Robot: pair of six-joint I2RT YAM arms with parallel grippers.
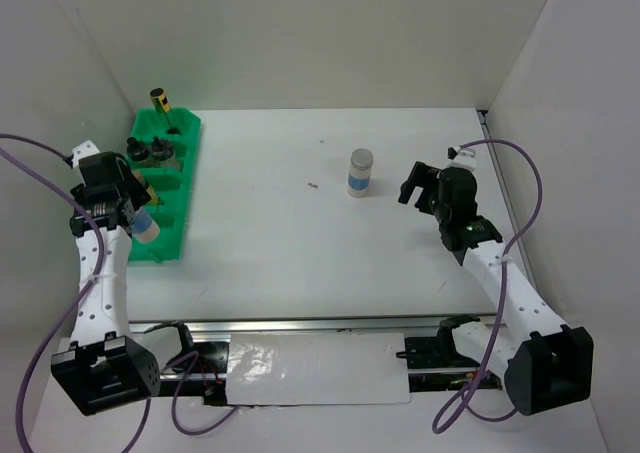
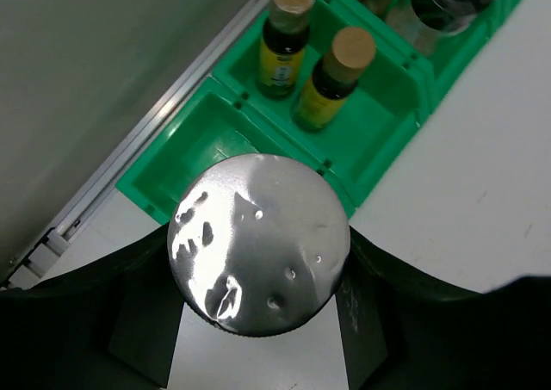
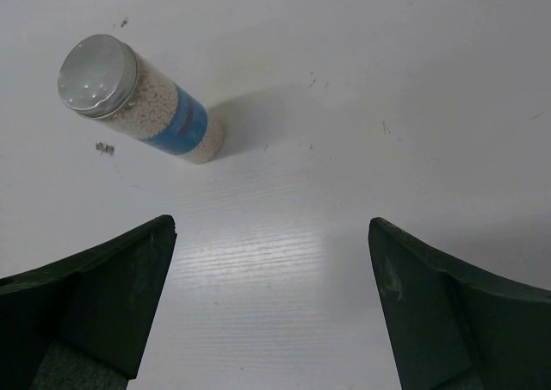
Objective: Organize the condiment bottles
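Jar [image 2: 258, 244] pinched in my left fingers [image 2: 383, 317]: I'd lower it straight into the tray [image 2: 215, 132] at its empty end; right fingers [image 3: 95, 295] spread.

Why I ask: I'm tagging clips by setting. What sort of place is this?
Probably a lab robot test cell, not a kitchen: plain white walls box in a white table, and the cabled left arm and right arm are mounted at its near edge.
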